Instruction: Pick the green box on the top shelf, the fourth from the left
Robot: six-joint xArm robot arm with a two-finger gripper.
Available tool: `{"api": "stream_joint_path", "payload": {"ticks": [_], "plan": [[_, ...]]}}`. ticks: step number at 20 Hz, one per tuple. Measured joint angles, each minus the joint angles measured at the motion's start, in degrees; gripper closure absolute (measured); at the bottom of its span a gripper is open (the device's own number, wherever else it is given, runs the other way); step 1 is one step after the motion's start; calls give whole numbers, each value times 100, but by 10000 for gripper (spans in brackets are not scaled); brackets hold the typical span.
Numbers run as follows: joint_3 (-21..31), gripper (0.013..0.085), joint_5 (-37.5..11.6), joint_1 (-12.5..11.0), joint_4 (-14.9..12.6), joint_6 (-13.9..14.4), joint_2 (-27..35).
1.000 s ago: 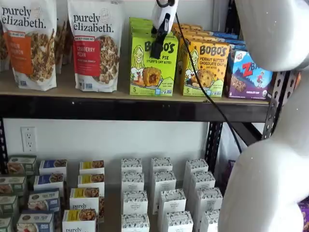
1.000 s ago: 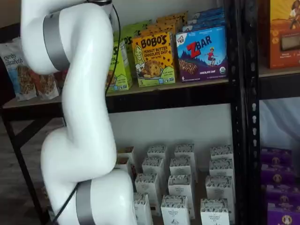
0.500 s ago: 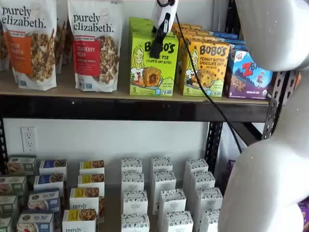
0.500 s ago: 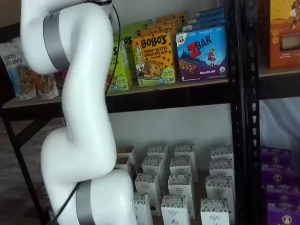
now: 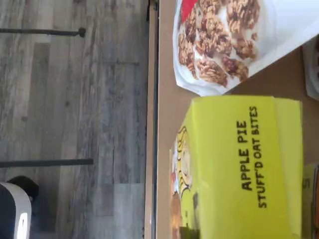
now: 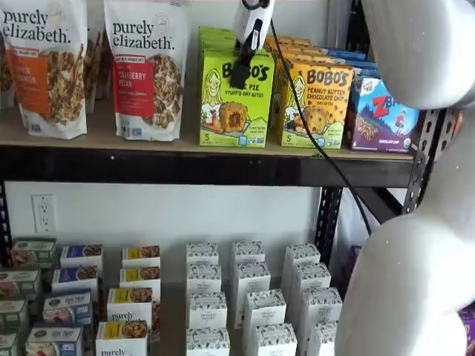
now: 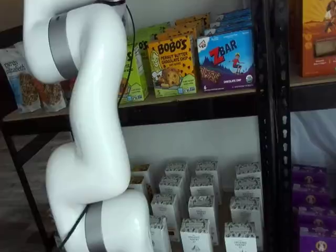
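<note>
The green box point(image 6: 234, 111) stands upright on the top shelf point(image 6: 148, 167), between a granola bag and a yellow-orange carton. My gripper point(image 6: 242, 74) comes down over its top edge. One black finger lies against the box's front face and the other is hidden behind it, so the gripper is shut on the box. In the wrist view the green box point(image 5: 239, 164) fills the lower right, its "Apple Pie" top panel close under the camera by the shelf's front edge point(image 5: 167, 114). In a shelf view the white arm hides most of the green box point(image 7: 135, 73).
Granola bags point(image 6: 148, 67) stand left of the box; a yellow-orange Bobo's carton point(image 6: 319, 104) and a ZBar box point(image 6: 382, 115) stand right of it. A black cable point(image 6: 312, 133) hangs across these. Small white cartons point(image 6: 252, 297) fill the lower shelf. The white arm point(image 7: 89, 131) stands before the shelves.
The gripper has closed on the top of the green box while staying at nearly the same spot. The box has barely shifted.
</note>
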Motion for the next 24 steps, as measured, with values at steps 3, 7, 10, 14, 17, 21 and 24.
{"api": "stream_joint_path", "payload": {"ticks": [3, 7, 10, 14, 17, 21, 24], "plan": [[-43, 690, 49, 1, 3, 5, 19], [-145, 690, 234, 2, 17, 17, 67], [-124, 690, 296, 24, 48, 50, 13], [-14, 690, 302, 80, 113, 122, -145], [79, 690, 366, 103, 184, 165, -290], [245, 690, 434, 126, 242, 219, -551], [375, 690, 501, 144, 286, 264, -768]]}}
